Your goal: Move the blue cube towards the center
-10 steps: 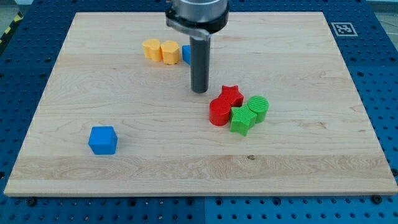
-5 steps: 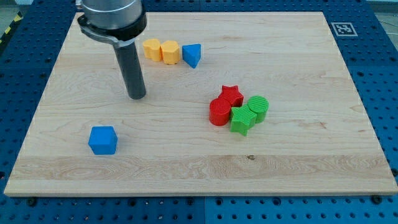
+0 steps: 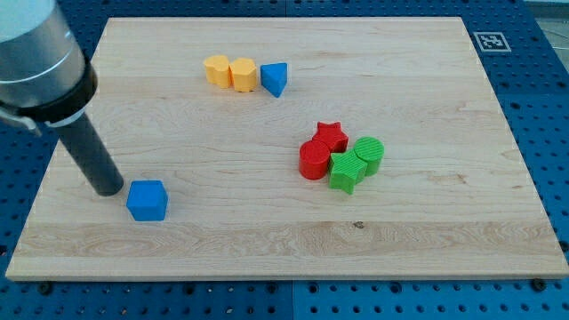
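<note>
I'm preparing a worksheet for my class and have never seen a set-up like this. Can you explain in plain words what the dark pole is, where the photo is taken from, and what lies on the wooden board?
The dark pole is the end of a robot arm. It has no hand: it only pushes things with my tip, which slides along the wooden board. Nothing is held.

There is one camera, looking down at the board at a slant; where it is mounted is not recorded.

My tip stands just to the view's left of the blue cube, close beside it; I cannot tell if they touch. At the view's top lie two yellow blocks and a blue triangular block. Right of centre is a tight cluster: a red star, a red cylinder, a green star-like block and a green cylinder.
</note>
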